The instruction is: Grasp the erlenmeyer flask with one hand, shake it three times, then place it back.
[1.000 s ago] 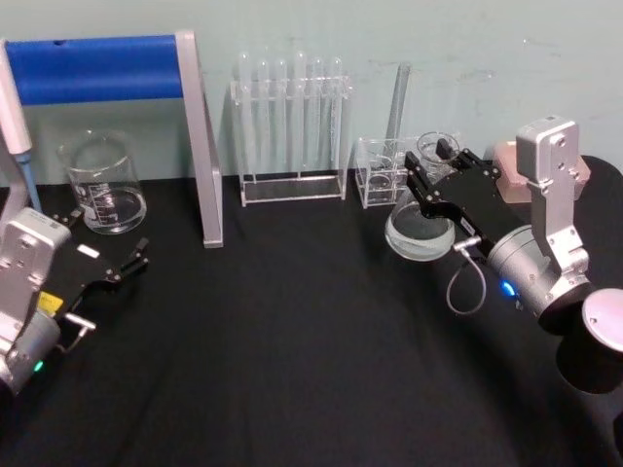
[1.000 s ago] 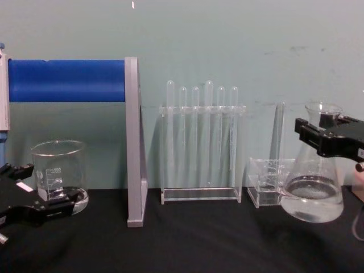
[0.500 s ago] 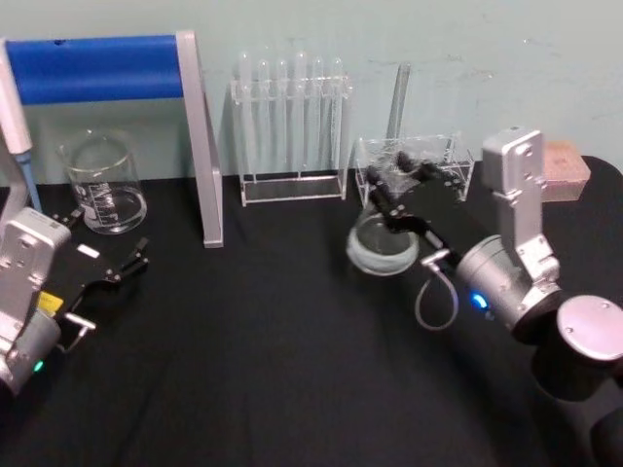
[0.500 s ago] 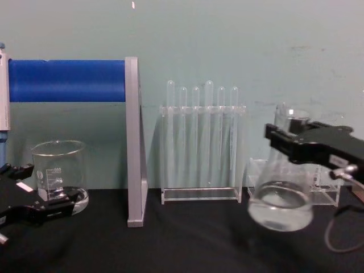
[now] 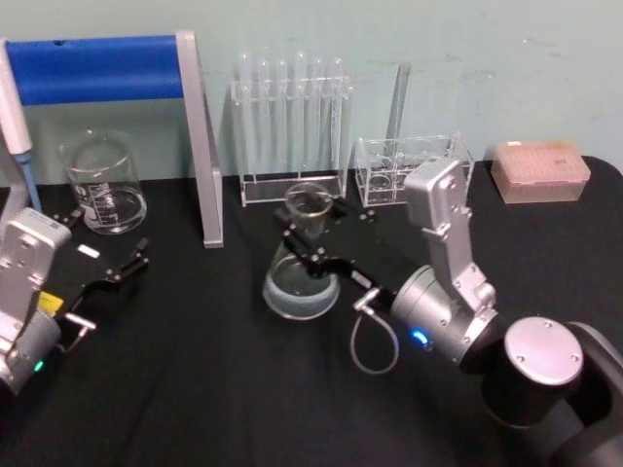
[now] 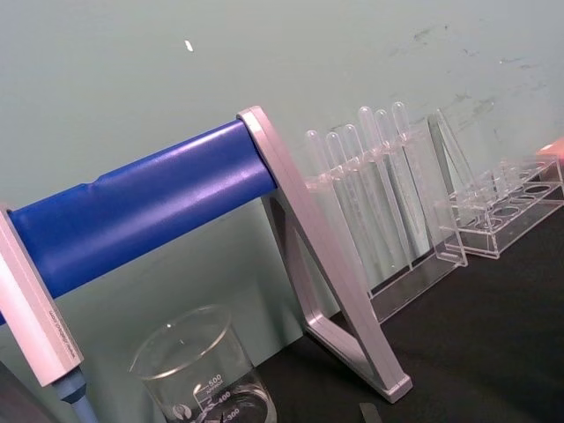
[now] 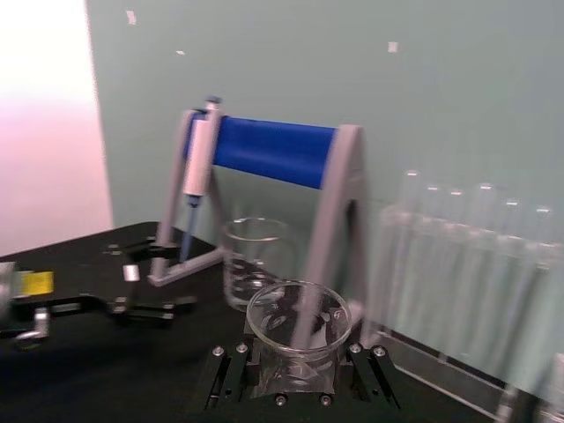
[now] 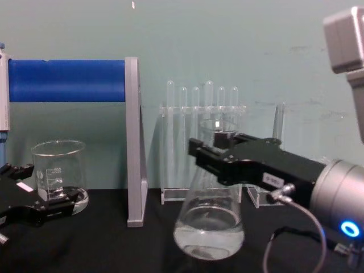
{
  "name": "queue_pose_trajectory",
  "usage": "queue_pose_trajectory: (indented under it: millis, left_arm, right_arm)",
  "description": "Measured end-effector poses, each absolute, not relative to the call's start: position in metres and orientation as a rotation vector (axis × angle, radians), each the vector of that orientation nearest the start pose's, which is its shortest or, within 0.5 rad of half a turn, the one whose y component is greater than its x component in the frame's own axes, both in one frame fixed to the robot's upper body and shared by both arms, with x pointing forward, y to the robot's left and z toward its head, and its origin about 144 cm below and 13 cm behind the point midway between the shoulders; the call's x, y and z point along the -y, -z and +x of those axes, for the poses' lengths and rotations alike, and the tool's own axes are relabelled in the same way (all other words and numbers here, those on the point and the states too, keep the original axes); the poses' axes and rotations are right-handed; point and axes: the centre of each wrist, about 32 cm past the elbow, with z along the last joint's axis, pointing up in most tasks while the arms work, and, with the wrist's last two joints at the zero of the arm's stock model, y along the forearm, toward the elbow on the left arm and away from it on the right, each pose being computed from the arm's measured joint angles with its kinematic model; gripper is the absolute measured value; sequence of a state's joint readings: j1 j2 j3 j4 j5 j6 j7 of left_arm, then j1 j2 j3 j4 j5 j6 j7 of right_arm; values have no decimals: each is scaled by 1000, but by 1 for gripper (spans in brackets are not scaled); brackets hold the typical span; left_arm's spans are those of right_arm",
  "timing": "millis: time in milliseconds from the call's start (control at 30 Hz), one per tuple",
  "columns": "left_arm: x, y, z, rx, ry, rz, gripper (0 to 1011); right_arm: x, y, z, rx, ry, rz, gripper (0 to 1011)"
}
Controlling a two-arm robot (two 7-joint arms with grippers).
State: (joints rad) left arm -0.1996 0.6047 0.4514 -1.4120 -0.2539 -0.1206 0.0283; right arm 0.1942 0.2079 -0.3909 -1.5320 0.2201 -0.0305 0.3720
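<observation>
Now the right claw [image 5: 311,236] grips the flask [image 5: 302,287] by its neck.
Left claw [image 5: 107,236] sits open near the beaker [image 5: 102,190].

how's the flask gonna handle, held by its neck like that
Probably bottom-heavy: the erlenmeyer flask holds liquid in its wide base, so it may swing under the right gripper clamped on its neck. Smooth glass looks slippery, fragile. Set down, the broad base should resist tipping. The left gripper sits idle.

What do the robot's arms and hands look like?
Both hands are black and blocky. The right hand has a white label, a silver plug and a looping grey cable, on a silver-grey arm with a blue light. The left hand has a white sticker; its silver arm carries a yellow label.
</observation>
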Motion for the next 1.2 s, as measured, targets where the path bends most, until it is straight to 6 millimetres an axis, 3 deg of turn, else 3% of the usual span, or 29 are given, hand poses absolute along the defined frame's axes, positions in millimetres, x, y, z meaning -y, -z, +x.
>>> queue_pose_trajectory:
  millis: [400, 633, 900, 1200]
  left_arm:
    - [-310, -1140, 489, 285, -1248, 304, 1001]
    - [-310, -1140, 489, 285, -1248, 304, 1001]
    - [-310, -1140, 489, 285, -1248, 304, 1001]
    - [-310, -1140, 489, 285, -1248, 304, 1001]
  right_arm:
    - [152, -1175, 481, 85, 725, 43, 449]
    - [154, -1176, 483, 88, 735, 43, 449]
    - [172, -1177, 494, 108, 839, 34, 449]
    - [206, -1180, 509, 154, 1004, 10, 449]
